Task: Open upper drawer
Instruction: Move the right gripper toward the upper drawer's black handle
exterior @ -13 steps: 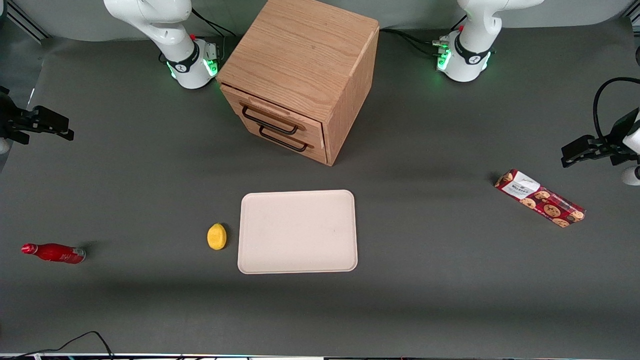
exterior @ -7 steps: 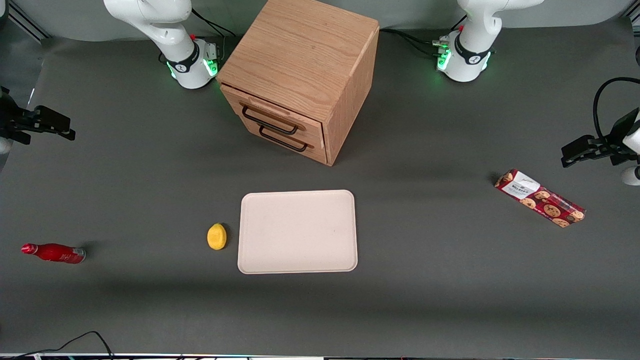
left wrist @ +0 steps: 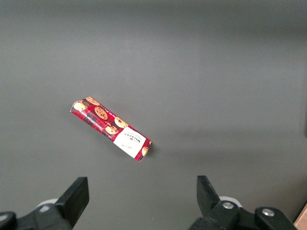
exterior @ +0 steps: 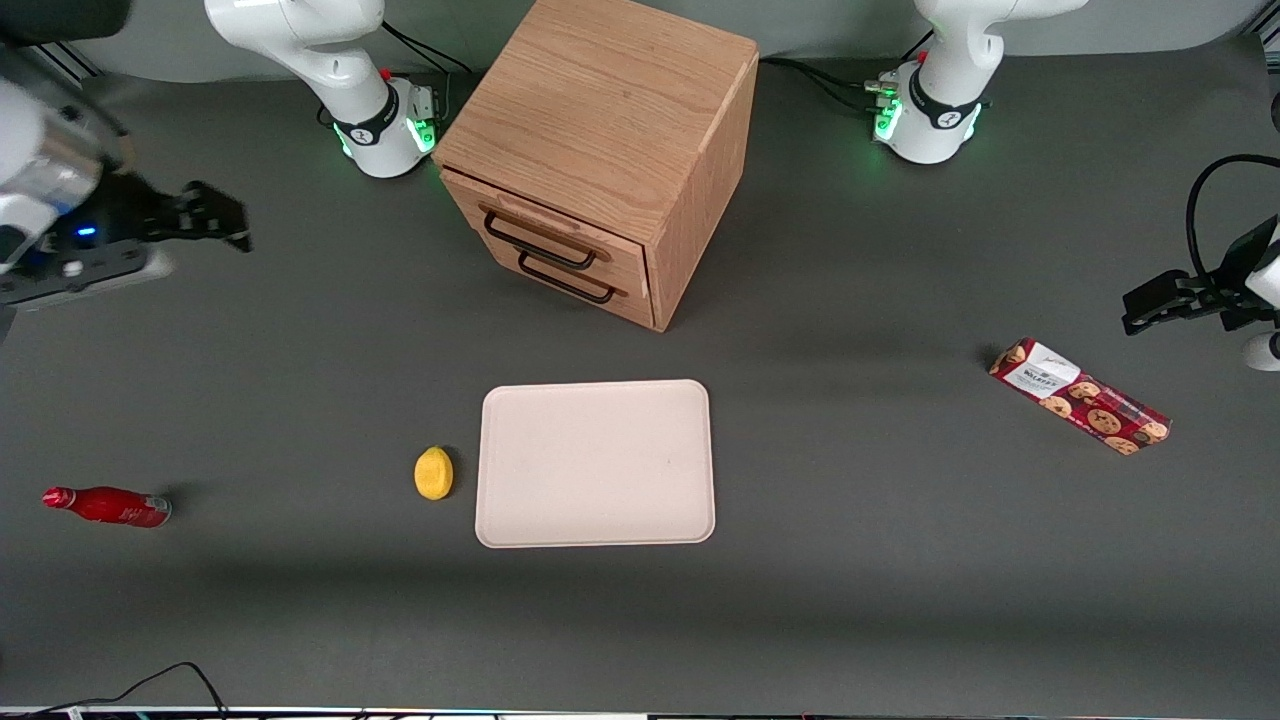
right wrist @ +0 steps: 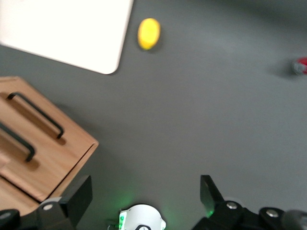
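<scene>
The oak cabinet [exterior: 610,110] stands near the arm bases with its front turned partly toward the working arm's end. Its upper drawer [exterior: 545,228] sits flush with the cabinet front, with a black bar handle [exterior: 540,245] just above the bottom drawer's handle [exterior: 570,282]. In the right wrist view the upper drawer [right wrist: 14,154] shows with its handle [right wrist: 19,139]. My right gripper [exterior: 218,215] [right wrist: 144,191] hovers above the table toward the working arm's end, well apart from the cabinet. It is open and holds nothing.
A beige tray [exterior: 596,463] lies nearer the camera than the cabinet, with a yellow lemon [exterior: 433,472] beside it. A red bottle [exterior: 108,505] lies toward the working arm's end. A cookie box [exterior: 1080,396] lies toward the parked arm's end.
My right gripper has swung in from the table's edge toward the cabinet, and more of the wrist now shows. The cabinet and the drawers have not moved.
</scene>
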`<action>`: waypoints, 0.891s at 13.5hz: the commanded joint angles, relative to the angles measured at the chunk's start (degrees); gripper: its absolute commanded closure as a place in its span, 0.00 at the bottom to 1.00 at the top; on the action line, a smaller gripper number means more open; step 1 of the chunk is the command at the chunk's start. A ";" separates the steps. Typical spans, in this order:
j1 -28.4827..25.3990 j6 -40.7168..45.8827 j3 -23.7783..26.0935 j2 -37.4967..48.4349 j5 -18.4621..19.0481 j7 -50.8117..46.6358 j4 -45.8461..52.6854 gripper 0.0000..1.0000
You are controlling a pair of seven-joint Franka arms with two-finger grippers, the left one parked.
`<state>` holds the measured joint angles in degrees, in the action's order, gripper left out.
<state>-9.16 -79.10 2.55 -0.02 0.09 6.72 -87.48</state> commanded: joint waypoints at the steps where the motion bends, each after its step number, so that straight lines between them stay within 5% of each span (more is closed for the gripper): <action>1: -6.91 1.75 -1.23 0.11 -2.45 -1.27 0.91 0.00; 7: -22.81 1.32 -6.22 -2.18 -6.85 -1.10 0.99 0.00; 12: -28.55 0.70 -9.67 -3.85 -11.51 0.66 0.91 0.00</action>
<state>-35.31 -78.60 -5.58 -3.05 -10.07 6.59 -87.61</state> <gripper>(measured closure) 0.000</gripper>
